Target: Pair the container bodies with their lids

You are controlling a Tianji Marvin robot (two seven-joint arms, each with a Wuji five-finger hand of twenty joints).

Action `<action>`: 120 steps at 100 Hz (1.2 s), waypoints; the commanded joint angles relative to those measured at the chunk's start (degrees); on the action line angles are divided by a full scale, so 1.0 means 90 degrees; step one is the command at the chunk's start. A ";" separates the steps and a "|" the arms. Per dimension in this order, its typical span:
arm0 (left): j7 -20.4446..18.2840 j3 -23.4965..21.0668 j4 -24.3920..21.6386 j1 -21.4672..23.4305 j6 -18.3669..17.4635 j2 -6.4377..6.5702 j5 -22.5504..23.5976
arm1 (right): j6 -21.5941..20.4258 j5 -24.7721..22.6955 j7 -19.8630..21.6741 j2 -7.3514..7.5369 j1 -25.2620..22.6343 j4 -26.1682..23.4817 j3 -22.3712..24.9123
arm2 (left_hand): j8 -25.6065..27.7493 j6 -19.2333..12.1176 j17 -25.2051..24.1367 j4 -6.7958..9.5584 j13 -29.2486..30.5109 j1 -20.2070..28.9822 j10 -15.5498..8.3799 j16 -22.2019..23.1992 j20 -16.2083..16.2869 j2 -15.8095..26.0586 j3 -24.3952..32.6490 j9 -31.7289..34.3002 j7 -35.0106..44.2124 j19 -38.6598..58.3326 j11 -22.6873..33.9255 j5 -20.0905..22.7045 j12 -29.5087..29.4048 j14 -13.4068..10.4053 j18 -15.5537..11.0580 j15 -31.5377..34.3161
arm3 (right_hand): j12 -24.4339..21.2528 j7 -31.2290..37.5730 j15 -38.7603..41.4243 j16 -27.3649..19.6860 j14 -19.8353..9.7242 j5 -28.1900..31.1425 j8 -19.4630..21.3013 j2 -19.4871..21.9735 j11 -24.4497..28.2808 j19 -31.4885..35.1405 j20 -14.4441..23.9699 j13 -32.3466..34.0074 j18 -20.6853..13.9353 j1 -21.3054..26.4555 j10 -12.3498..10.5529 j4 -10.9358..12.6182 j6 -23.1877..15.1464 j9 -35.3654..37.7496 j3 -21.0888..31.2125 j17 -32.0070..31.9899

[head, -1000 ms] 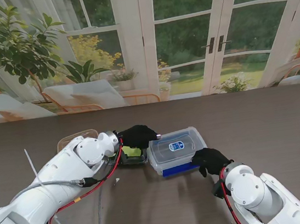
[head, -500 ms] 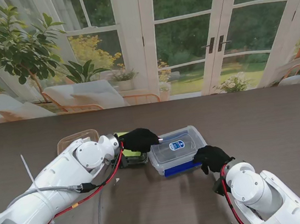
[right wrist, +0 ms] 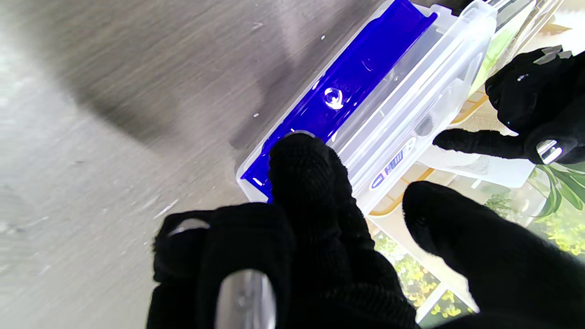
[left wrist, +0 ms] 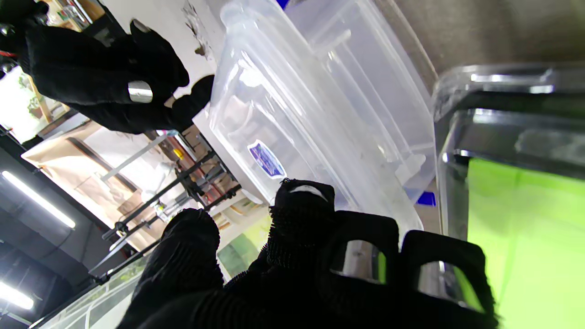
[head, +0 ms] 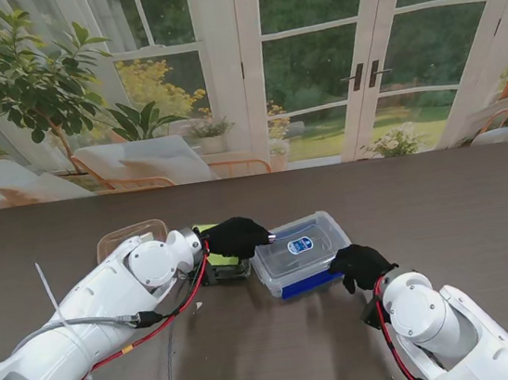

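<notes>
A clear plastic box [head: 300,251] with its lid on and a blue label stands mid-table. My left hand [head: 237,236] rests at its left end, fingers partly curled, thumb reaching onto the lid [right wrist: 470,142]. My right hand [head: 361,265] is at the near right corner, one fingertip [right wrist: 297,155] pressing the blue side clip [right wrist: 347,87], thumb held apart. Neither hand grips the box. In the left wrist view the clear box [left wrist: 320,105] lies just past my fingers [left wrist: 301,214]. A green-lidded container [head: 218,260] sits under my left wrist.
A clear empty container [head: 131,236] stands at the left, behind my left forearm. A red cable and a white zip tie [head: 54,291] run along the left arm. The brown table [head: 461,200] stretches to the right.
My right hand has shifted slightly forward and to the right onto the blue clip. The left hand slid a little toward the box, baring more of the green lid. The box nudged slightly.
</notes>
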 commanded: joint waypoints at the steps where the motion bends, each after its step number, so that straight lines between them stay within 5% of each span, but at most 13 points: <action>1: 0.0037 -0.0081 -0.0006 0.0019 0.0041 -0.0058 0.0082 | 0.0004 -0.0016 0.0104 -0.0023 -0.0011 -0.0013 -0.0008 | -0.0034 0.0018 0.0215 0.0048 0.0195 -0.0115 0.0158 -0.0078 -0.0041 0.0286 -0.0090 0.0107 -0.0121 0.1425 0.0116 -0.0248 -0.0028 -0.0277 -0.0295 0.0178 | 0.0009 -0.0325 0.0259 0.0043 -0.0175 -0.0436 -0.0096 -0.0004 -0.0033 0.1251 -0.0068 0.0045 0.0007 -0.0105 0.0523 -0.0145 -0.0072 0.0582 -0.0086 0.3600; 21: 0.0382 -0.0163 0.0163 -0.0032 0.0304 -0.0175 0.0261 | -0.0016 -0.0002 0.0131 -0.0016 -0.0028 0.0004 0.0003 | -0.0065 0.0063 0.0215 0.0041 0.0195 -0.0155 0.0160 -0.0082 -0.0045 0.0247 -0.0103 0.0100 -0.0203 0.1420 0.0084 -0.0507 -0.0012 -0.0294 -0.0293 0.0165 | 0.0008 -0.0324 0.0259 0.0043 -0.0179 -0.0437 -0.0095 -0.0001 -0.0031 0.1251 -0.0068 0.0046 0.0007 -0.0103 0.0523 -0.0144 -0.0076 0.0581 -0.0089 0.3600; 51: 0.0297 0.0199 0.0822 -0.0418 0.0302 -0.0425 0.0262 | -0.0055 0.0021 0.0150 -0.0013 -0.0024 0.0030 0.0002 | -0.0077 0.0130 0.0215 0.0042 0.0195 -0.0209 0.0132 -0.0090 -0.0071 0.0258 -0.0098 0.0093 -0.0205 0.1381 -0.0016 -0.0580 0.0028 -0.0322 -0.0323 0.0130 | 0.0007 -0.0325 0.0258 0.0042 -0.0191 -0.0439 -0.0095 0.0010 -0.0031 0.1247 -0.0070 0.0046 0.0007 -0.0116 0.0523 -0.0145 -0.0073 0.0581 -0.0109 0.3599; 120: -0.0164 0.0381 0.0680 -0.0448 -0.0132 -0.0386 -0.0133 | 0.0091 0.0014 0.0144 -0.0026 0.0127 0.0133 -0.0025 | -0.0044 0.0108 0.0214 0.0039 0.0195 -0.0203 0.0152 -0.0076 -0.0089 0.0323 -0.0094 0.0113 -0.0082 0.1390 0.0052 -0.0241 0.0064 -0.0299 -0.0328 0.0130 | 0.0004 -0.0403 0.0243 0.0034 -0.0190 -0.0663 -0.0117 0.0024 -0.0032 0.1216 -0.0084 0.0046 0.0005 -0.0099 0.0521 -0.0142 -0.0111 0.0529 -0.0127 0.3596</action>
